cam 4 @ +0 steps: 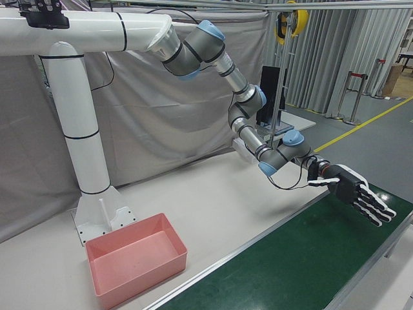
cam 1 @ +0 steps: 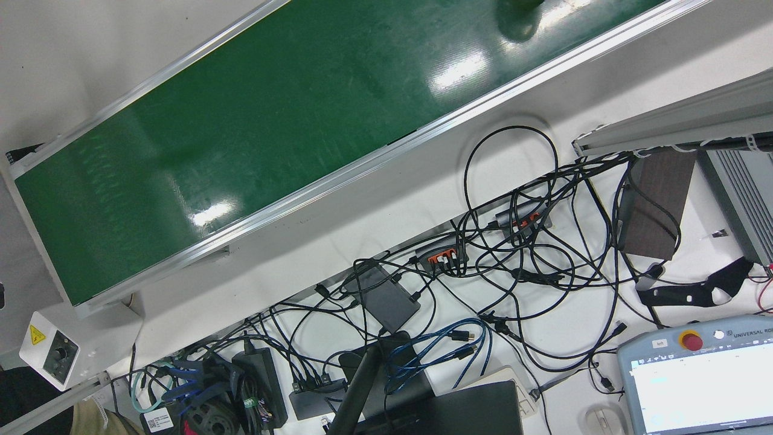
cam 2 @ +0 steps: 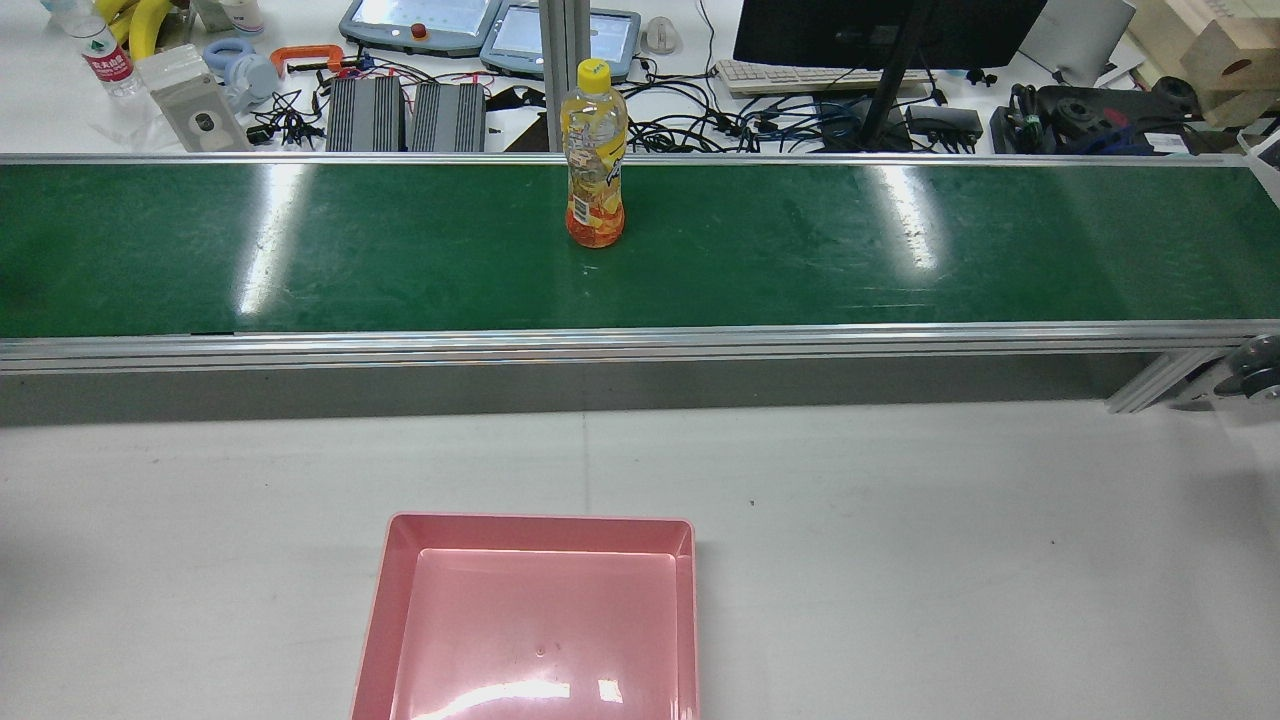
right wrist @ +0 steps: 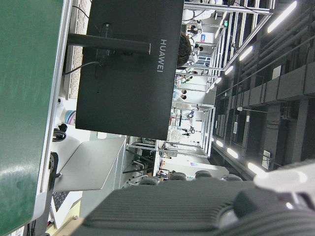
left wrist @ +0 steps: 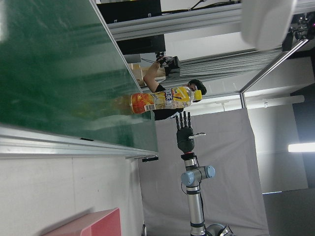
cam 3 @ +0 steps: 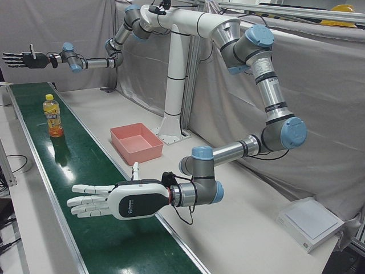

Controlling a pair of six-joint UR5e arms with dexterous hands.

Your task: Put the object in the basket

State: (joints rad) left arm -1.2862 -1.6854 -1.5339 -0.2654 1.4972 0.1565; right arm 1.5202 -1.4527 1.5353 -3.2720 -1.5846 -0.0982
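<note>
Far left, over the near stretch of the green belt (cam 2: 900, 260) in the left-front view: left hand (cam 3: 117, 201), on its side, thumb up, fingers straight and spread, holding nothing. Well apart from the bottle, so count on a long sideways reach along the belt if using this hand.

Left of centre on the white worktop (cam 2: 950, 500), on the robot's side of the belt: pink basket (cam 2: 540, 521), empty, wide and low-walled. An easy target; no need to lift high to clear the rim.

Just right of the basket's middle and beyond it: bottle (cam 2: 595, 165), yellow cap, upright on the belt, about midway across it.
- Approach from the side, level with the label, never from above the cap.
- Keep the fingers wide until the body sits against the palm, then wrap around the middle of the bottle.
- Avoid nudging first: tall and narrow, so likely to topple or roll.
- Lift straight up before drawing back over the belt's metal rail, then lower into the basket before letting go.

Far right: right hand (cam 4: 358, 194), above the belt, fingers likewise extended and apart, empty. Keep the idle hand out of the other's path.
</note>
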